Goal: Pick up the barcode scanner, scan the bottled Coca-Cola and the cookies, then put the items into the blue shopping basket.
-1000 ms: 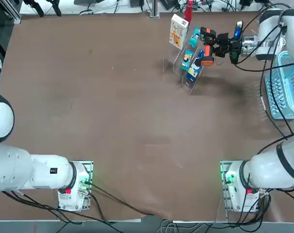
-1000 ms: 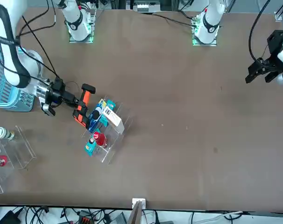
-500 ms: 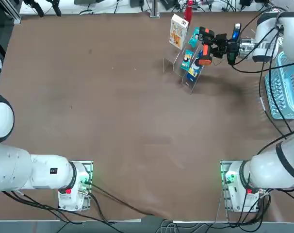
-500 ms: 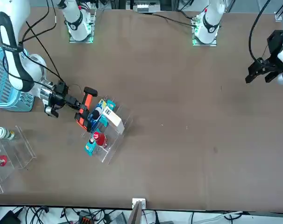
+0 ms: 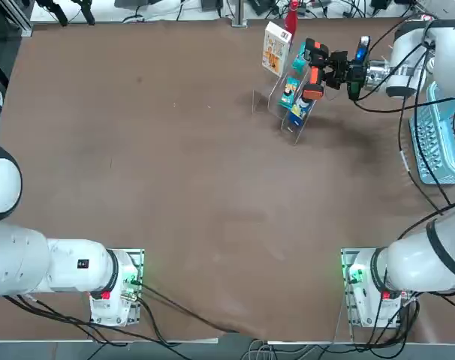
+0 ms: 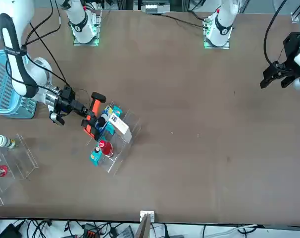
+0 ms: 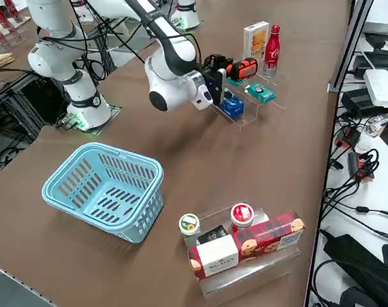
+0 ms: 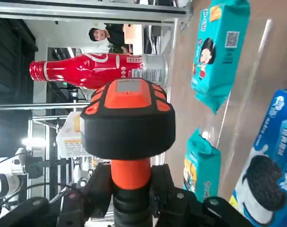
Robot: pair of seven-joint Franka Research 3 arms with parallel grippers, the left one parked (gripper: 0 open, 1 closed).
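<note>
The right gripper (image 8: 132, 183) is clamped on the barcode scanner (image 8: 129, 118), its two fingers together around the handle below the orange-red neck. The scanner has a bulky, rounded black head with an orange-red top and small orange-red patches along its edges (rather like a chunky power tool). It is above the clear stand (image 6: 121, 157), near the snack packets.

Close by, the Coca-Cola bottle (image 7: 272, 52) stands upright: glossy red, white lettering, red cap, with a silvery band and barcode at its base. Just beside it stands the white carton (image 7: 255, 41), flat-sided and printed with an orange-yellow picture. Teal packets (image 8: 221, 54) and a blue packet (image 8: 271, 170) lie on the stand.

Farther out, the light blue basket (image 7: 107, 188), with slotted walls, sits on the table (image 7: 175, 137), well apart from the scanner. A second clear stand (image 7: 248, 278) holds a red box (image 7: 264, 242) with cookie pictures.
</note>
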